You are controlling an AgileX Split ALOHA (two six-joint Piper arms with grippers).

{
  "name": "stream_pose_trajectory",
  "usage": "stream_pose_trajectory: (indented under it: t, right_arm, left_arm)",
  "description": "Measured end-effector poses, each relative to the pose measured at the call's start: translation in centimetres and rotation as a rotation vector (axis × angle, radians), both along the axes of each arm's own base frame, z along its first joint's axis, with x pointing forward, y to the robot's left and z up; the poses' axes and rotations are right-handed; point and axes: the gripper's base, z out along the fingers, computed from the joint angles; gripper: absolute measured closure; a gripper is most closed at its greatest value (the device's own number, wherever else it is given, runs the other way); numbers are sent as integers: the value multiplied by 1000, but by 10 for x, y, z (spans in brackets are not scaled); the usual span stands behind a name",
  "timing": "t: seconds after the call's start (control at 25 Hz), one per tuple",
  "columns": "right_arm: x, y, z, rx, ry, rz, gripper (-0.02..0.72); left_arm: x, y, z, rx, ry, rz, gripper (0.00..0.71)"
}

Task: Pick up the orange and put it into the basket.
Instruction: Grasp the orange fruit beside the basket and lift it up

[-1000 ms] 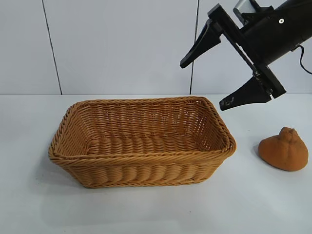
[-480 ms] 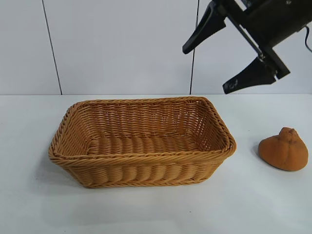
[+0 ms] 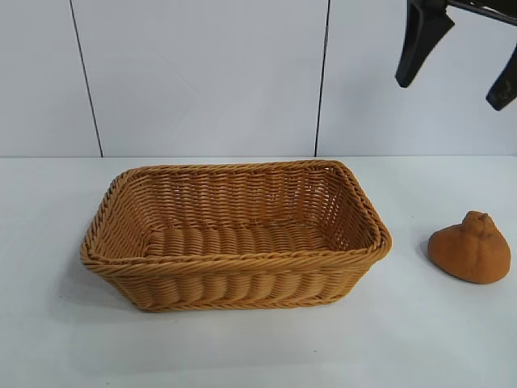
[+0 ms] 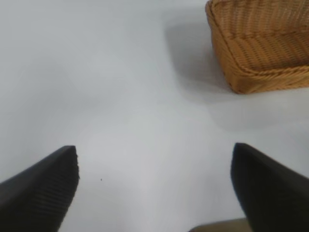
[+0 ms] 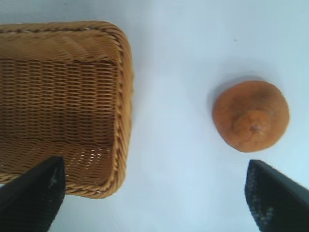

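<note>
The orange [image 3: 470, 250] sits on the white table [image 3: 242, 347] near its right edge, apart from the basket [image 3: 234, 234] at centre. High above it hangs the right hand [image 3: 460, 52], fingers spread and empty. The left hand [image 4: 154, 188], also spread, apparently hovers over bare table beside the basket

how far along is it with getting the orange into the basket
Nothing is done yet: the orange sits on the table to the right of the basket, which holds nothing. The right gripper hangs open high above the orange, holding nothing. The left gripper is open over bare table. Grasp, carry and drop remain.
</note>
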Motion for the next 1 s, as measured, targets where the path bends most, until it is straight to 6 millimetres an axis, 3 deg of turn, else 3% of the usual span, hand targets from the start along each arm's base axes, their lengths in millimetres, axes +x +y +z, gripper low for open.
stream_pose_trajectory:
  t: [0.24,0.56,0.64,0.76,0.96,1.0]
  right_arm:
    - [18,-17,-40,-9,78,-48,9]
    - [39,-20,-134,-51,270,-48,9]
    - [39,-21,-149,-69,303,-45,39]
    - [40,-22,-157,-73,318,-45,180]
    - [39,-21,-155,-73,326,-43,618]
    - [38,-21,-152,-73,326,-36,661]
  left_arm:
    - [0,0,0,0,0,0,98]
    - [0,0,0,0,0,1,98]
    - [0,0,0,0,0,1,98]
    - [0,0,0,0,0,1,98]
    - [0,0,0,0,0,1,98]
    - [0,0,0,0,0,1,98]
